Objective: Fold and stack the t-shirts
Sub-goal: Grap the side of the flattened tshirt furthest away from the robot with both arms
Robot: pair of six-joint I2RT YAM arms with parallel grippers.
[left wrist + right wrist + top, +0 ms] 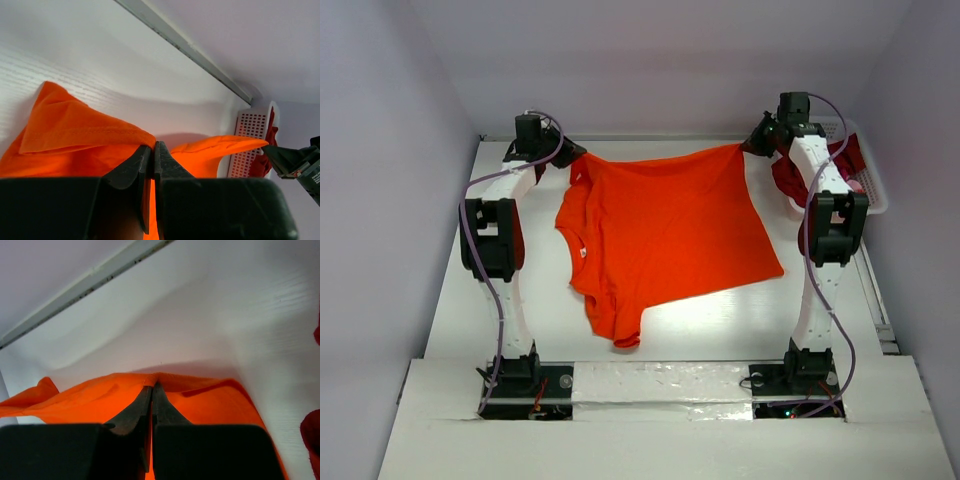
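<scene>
The bright orange t-shirt [665, 235] lies spread across the table, its far edge lifted and stretched between both grippers. My left gripper [568, 158] is shut on its far left corner; in the left wrist view [152, 147] the cloth [75, 135] is pinched between the jaws. My right gripper [748, 146] is shut on the far right corner; in the right wrist view [152, 386] the orange cloth [210, 402] drapes over the closed jaws. Darker red shirts [790, 180] sit in the basket at the far right, partly hidden by the right arm.
The white lattice basket [873, 190] stands at the far right, also showing in the left wrist view [245, 145]. The back wall edge [650, 138] runs just behind both grippers. The shirt's sleeve [615, 325] hangs toward the near table edge.
</scene>
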